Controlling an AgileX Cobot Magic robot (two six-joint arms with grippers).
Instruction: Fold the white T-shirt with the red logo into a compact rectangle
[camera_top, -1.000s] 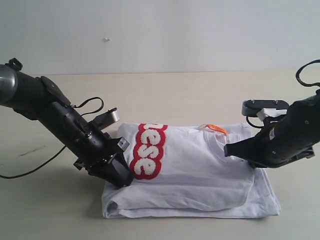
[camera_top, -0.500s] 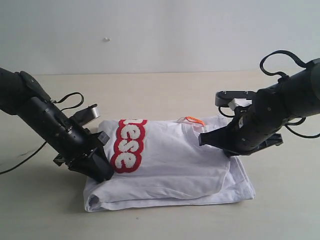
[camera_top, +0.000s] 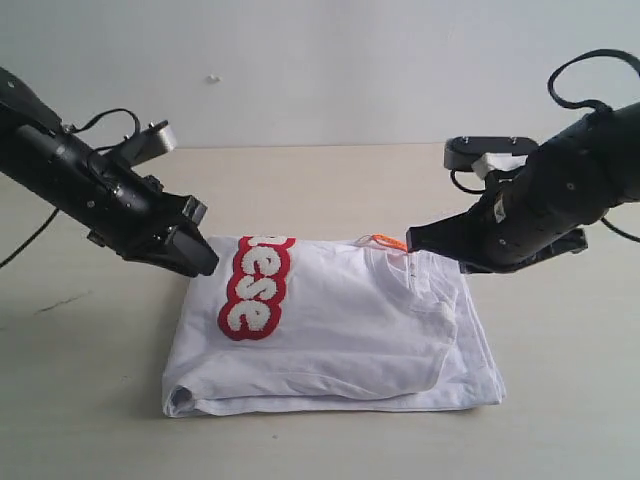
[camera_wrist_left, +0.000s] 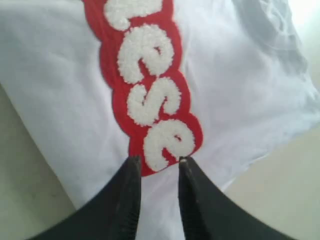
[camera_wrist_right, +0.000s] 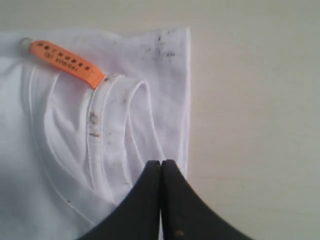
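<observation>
Judging from the exterior view, the folding looks close to done. The white T-shirt (camera_top: 340, 335) lies on the table (camera_top: 320, 180) as a stacked, roughly rectangular bundle between the two arms. The red logo (camera_top: 250, 290) runs across its left part and wraps out of sight at the far edge. The near edge is a soft roll rather than a crisp crease, and the layers at the right corner fan apart a little. What is left seems to be tidying at most. The left gripper (camera_top: 192, 258) hangs just over the bundle's left far corner. The right gripper (camera_top: 416, 238) hangs over the right far corner, near the orange tag (camera_top: 390, 241). Neither appears to hold any cloth.

In the left wrist view, the left gripper (camera_wrist_left: 157, 161) stands a narrow way open, its two dark tips framing the end of the red logo (camera_wrist_left: 150, 100). Nothing sits between them. Whether the tips touch the fabric or hover just above it is hard to say from this angle.

In the right wrist view, the right gripper (camera_wrist_right: 161, 164) is closed tight on itself and empty, above the edge of the white T-shirt (camera_wrist_right: 45, 165). The collar (camera_wrist_right: 100, 115) lies folded inward with the orange tag (camera_wrist_right: 62, 62) beside it, and the shirt's side edge runs fairly straight against the bare table (camera_wrist_right: 250, 125).
</observation>
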